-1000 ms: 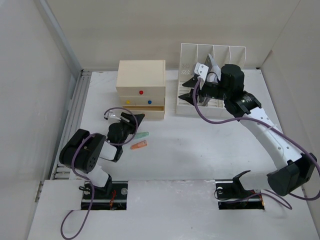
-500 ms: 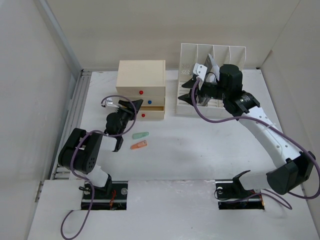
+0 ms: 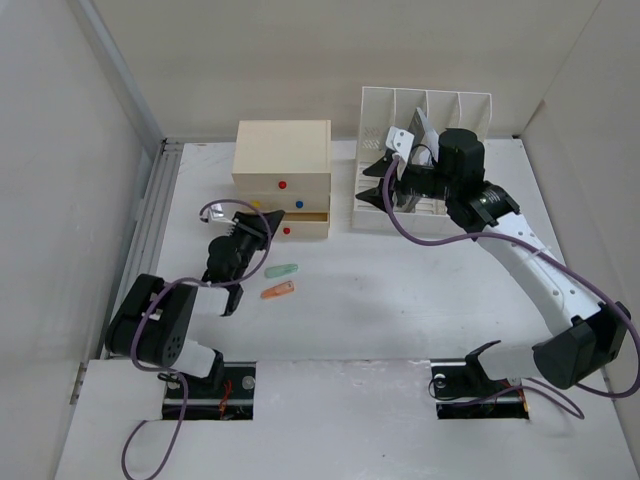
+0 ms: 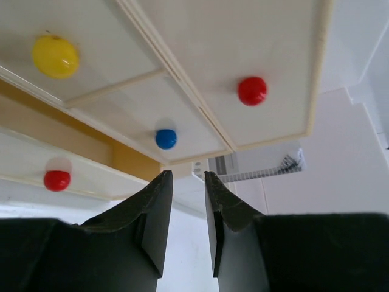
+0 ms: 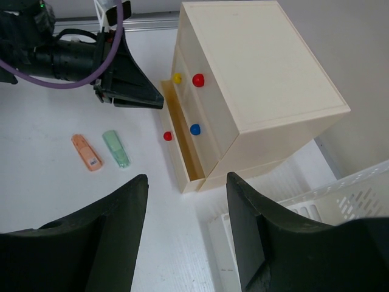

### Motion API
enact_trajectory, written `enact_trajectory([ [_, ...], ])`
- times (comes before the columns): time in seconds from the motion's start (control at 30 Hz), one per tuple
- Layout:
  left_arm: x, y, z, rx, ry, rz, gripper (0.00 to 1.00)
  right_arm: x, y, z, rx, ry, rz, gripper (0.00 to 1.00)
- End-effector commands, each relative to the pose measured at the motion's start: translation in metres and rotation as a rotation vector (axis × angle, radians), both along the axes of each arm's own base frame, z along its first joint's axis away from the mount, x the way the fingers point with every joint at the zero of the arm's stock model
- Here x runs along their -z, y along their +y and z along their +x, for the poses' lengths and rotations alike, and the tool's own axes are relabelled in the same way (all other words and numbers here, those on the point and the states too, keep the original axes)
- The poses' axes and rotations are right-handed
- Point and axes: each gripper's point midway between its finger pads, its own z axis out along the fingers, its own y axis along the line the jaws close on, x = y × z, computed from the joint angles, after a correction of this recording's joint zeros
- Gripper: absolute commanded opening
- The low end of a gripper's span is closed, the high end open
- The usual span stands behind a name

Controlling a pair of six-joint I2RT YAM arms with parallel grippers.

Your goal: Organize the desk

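1. The tabletop (image 3: 400, 300) runs from the arm bases to the far wall, with its ribbed rail along the left edge. Nearest on it lie an orange stick (image 3: 278, 290) and, just beyond it, a green stick (image 3: 282, 270). They are side by side but apart, and both long axes run roughly left to right.
2. The left end effector (image 3: 257, 226) sits just beyond and left of the sticks. Its fingers are almost together with only a thin slit between them, and they grip nothing. It points far-right.
3. Straight ahead of it stands the drawer box (image 3: 282, 165), with its bottom drawer (image 3: 305, 230) pulled out and the drawer front running left to right. I cannot tell whether the fingertips touch it. The left arm is much the nearer, so pushing the drawer shut or turning back for the sticks looks like its job.
4. Farther right, the right end effector (image 3: 368, 182) hovers about half open and empty at the near-left corner of the file rack (image 3: 440, 105).
5. The left wrist view shows the finger slit and the drawer's red knob (image 4: 56, 180), but not the sticks. The right wrist view shows both sticks and the drawer's open gap from above.
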Motion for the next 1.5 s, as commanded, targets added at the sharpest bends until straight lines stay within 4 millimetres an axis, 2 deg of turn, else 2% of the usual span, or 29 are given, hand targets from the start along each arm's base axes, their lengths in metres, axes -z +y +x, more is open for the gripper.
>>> enact_trajectory([
  [0.0, -0.059, -0.004, -0.017, 0.011, -0.227, -0.05, 0.25, -0.006, 0.001, 0.0, -0.025, -0.027, 0.015, 0.59],
  [0.2, -0.029, -0.003, -0.019, -0.007, -0.164, -0.071, 0.31, -0.001, 0.002, 0.0, -0.034, -0.009, 0.009, 0.59],
  [0.27, -0.031, -0.007, -0.021, 0.022, -0.182, -0.108, 0.31, -0.001, 0.002, 0.0, -0.034, -0.009, 0.009, 0.59],
  [0.3, -0.022, -0.011, -0.017, 0.033, -0.157, -0.121, 0.31, -0.001, 0.002, 0.0, -0.034, -0.009, 0.009, 0.59],
  [0.57, -0.005, -0.014, -0.013, 0.047, -0.144, -0.148, 0.31, -0.001, 0.002, 0.001, -0.025, -0.01, 0.007, 0.59],
  [0.93, -0.003, -0.007, -0.003, -0.012, -0.175, -0.145, 0.35, 0.003, 0.003, 0.002, -0.034, -0.001, 0.006, 0.59],
  [1.17, -0.01, 0.004, 0.004, -0.083, -0.212, -0.188, 0.36, 0.006, 0.004, 0.004, -0.034, 0.007, 0.002, 0.59],
  [1.23, -0.007, 0.008, 0.007, -0.107, -0.203, -0.188, 0.36, 0.006, 0.004, 0.004, -0.034, 0.007, 0.002, 0.59],
  [1.47, -0.014, 0.011, 0.009, -0.125, -0.237, -0.204, 0.37, 0.006, 0.005, 0.002, -0.043, 0.008, 0.004, 0.59],
])
